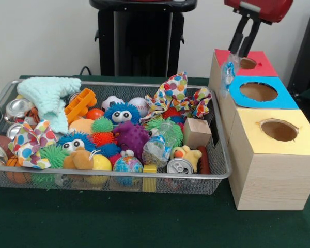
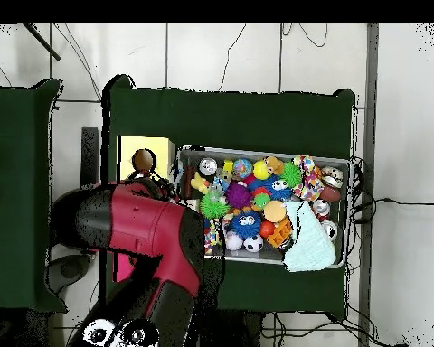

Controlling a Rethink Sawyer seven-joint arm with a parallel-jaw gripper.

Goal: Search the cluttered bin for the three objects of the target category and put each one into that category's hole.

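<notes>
Gripper [image 1: 239, 50] hangs over red-topped box [image 1: 261, 66], fingers pinched on clear crinkly blue-labelled bottle [image 1: 228, 72] dangling beside red box's hole [image 1: 247, 63]. Blue-topped box [image 1: 279, 95] and yellow-topped box [image 1: 299, 135] adjoin in row. Wire mesh bin [image 1: 219, 129] just beside boxes, packed: spiky balls, bow ties, soda can [image 1: 179, 166] at bin's near right corner.
</notes>
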